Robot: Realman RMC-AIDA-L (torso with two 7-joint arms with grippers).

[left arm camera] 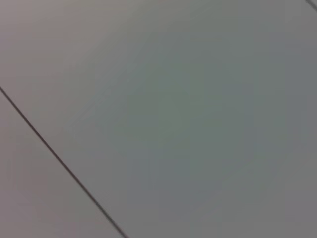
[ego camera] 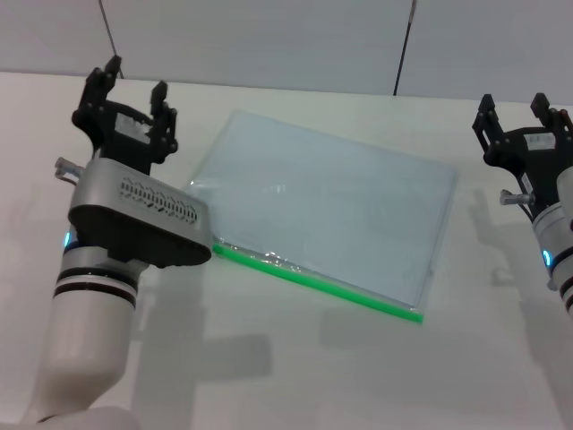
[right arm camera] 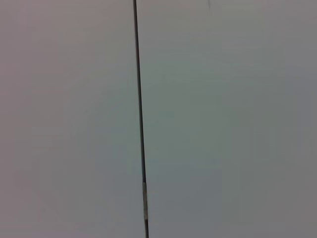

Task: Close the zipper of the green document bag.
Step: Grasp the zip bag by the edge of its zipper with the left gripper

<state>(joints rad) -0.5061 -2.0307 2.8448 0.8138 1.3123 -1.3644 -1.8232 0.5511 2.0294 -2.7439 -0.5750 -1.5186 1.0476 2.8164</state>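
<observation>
The green document bag [ego camera: 327, 206] lies flat on the white table [ego camera: 295, 376], a translucent pale blue pouch turned at an angle. Its zipper [ego camera: 318, 281] is the bright green strip along the near long edge; I cannot make out the slider. My left gripper [ego camera: 132, 85] is raised to the left of the bag, fingers open and empty, its wrist housing overlapping the zipper's left end in the head view. My right gripper [ego camera: 517, 106] hangs open and empty to the right of the bag. Both wrist views show only grey wall.
A grey panelled wall [ego camera: 269, 36] with dark seams stands behind the table's far edge. White table surface stretches in front of the bag.
</observation>
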